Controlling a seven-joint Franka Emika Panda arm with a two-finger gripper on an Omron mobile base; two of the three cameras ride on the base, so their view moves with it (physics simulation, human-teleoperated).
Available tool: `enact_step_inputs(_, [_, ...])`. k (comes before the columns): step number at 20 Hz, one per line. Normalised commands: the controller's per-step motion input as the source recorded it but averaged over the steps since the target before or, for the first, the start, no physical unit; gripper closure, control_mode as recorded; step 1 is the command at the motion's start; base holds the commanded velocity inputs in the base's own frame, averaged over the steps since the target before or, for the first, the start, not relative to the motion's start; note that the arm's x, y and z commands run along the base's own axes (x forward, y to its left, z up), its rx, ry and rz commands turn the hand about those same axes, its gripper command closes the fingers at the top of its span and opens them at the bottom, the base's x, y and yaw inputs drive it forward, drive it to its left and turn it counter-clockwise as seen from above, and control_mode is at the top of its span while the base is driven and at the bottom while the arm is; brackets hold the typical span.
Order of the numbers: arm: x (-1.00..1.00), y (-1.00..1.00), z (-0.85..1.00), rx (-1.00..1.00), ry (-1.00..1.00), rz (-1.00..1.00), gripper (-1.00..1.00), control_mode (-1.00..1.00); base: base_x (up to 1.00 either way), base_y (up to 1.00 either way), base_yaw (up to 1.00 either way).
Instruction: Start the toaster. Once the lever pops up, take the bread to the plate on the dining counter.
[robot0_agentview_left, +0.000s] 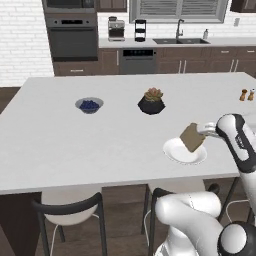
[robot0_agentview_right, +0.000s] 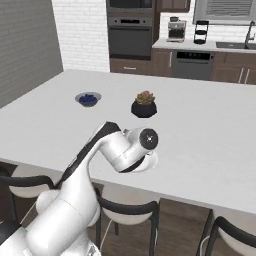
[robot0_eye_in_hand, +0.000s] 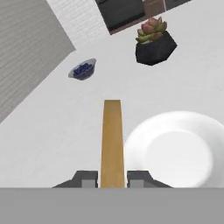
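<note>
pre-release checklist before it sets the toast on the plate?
1. Grip: gripper shut on the thin tan-brown bread slice, held on edge between the fingers: ok.
2. Target: small round white plate bare, on the wide white dining counter: ok.
3. Alignment: left base view shows slice over the plate; hand view shows it beside the plate's rim: cannot tell.
4. Height above plate: cannot tell.
5. Neighbours: black pot with succulent and small bowl of blue berries stand apart from the plate: ok.
</note>
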Motion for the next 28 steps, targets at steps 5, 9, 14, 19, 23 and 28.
enact_step_inputs(5, [0.17,0.0,-0.53,-0.05,0.0,0.0,1.0,-1.0,0.0,0.0,0.0])
enact_step_inputs(9, [0.27,0.0,-0.43,-0.1,0.0,0.0,1.0,-1.0,0.0,0.0,0.0])
enact_step_inputs(14, [0.22,0.0,-0.32,-0.14,0.0,0.0,1.0,-1.0,0.0,0.0,0.0])
enact_step_inputs(19, [0.33,0.0,-0.15,-0.11,0.0,0.01,1.0,-1.0,0.0,0.0,0.0])
enact_step_inputs(23, [0.16,0.0,-0.13,-0.07,0.0,0.02,1.0,-1.0,0.0,0.0,0.0])
enact_step_inputs(28, [0.03,0.0,-0.12,-0.01,0.0,0.04,1.0,-1.0,0.0,0.0,0.0])
